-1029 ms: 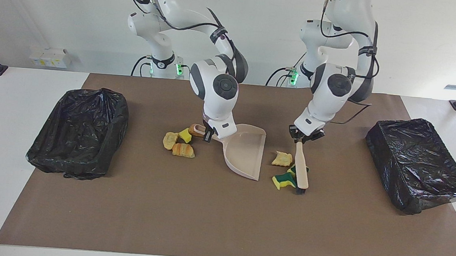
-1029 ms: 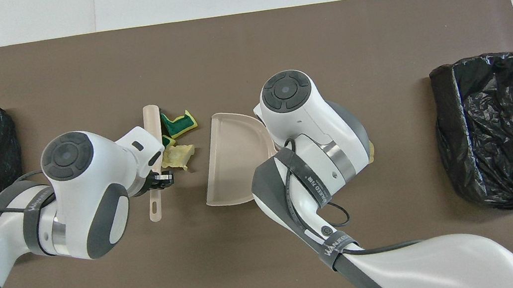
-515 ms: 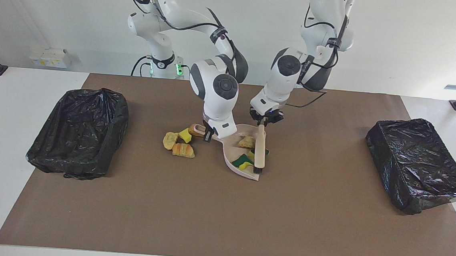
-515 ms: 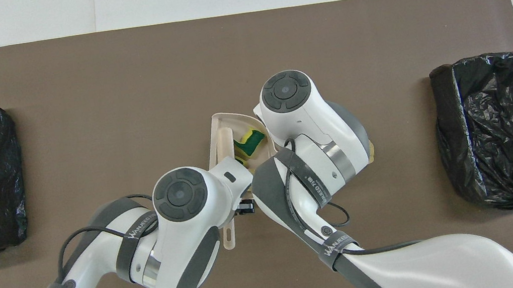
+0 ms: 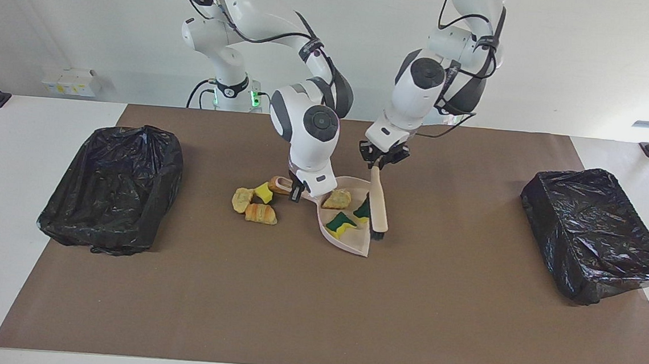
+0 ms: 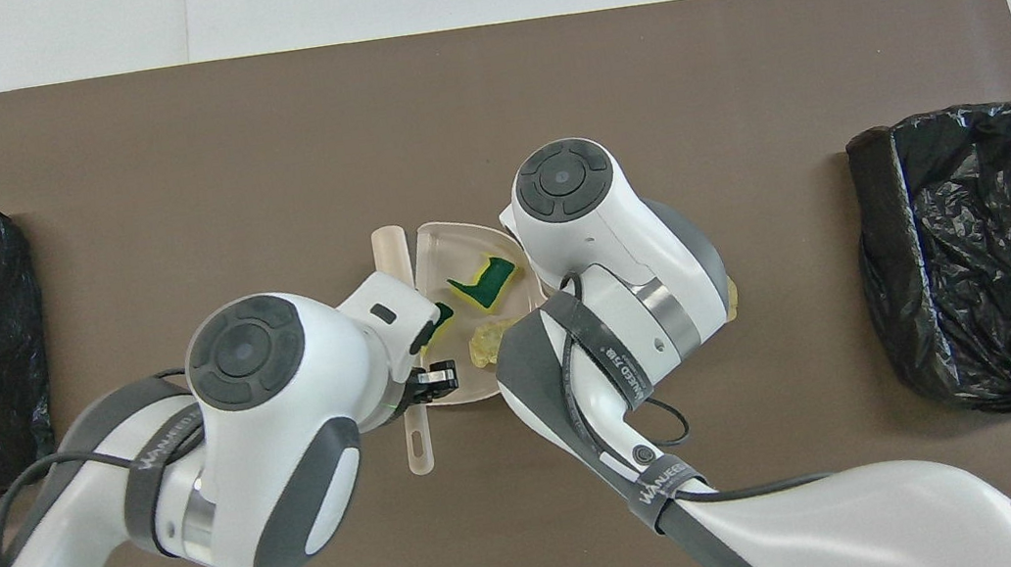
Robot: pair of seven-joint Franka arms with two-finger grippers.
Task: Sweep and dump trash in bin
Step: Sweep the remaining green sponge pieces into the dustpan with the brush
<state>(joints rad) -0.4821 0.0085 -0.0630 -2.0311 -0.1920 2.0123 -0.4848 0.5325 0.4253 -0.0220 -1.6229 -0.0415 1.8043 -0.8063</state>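
Beige plastic: the dustpan (image 5: 350, 221) lies mid-table on the brown mat (image 5: 316, 307), its mouth toward the left arm's end.
In the pan: a tan crumpled scrap (image 5: 337, 199), a yellow-and-green sponge piece (image 5: 340, 223), and a second green-and-yellow piece (image 5: 363, 210) just beside the brush.
Loose trash: four pieces clustered at the pan's handle end (toward the right arm's end of the table): a yellow-tan lump (image 5: 241, 199), a yellow sponge piece (image 5: 264, 192), a bread-like lump (image 5: 260, 214), and a brown lump (image 5: 278, 185) partly hidden by the gripper.
Right gripper (image 5: 299, 190): low at the dustpan's handle, jaws clamped on it.
Left gripper (image 5: 382, 158): jaws closed on the handle of the brush (image 5: 379, 203), whose bristle end sits at the pan's mouth edge.
Bins: a black-bagged bin (image 5: 113, 187) at the right arm's end, another (image 5: 595, 235) at the left arm's end.
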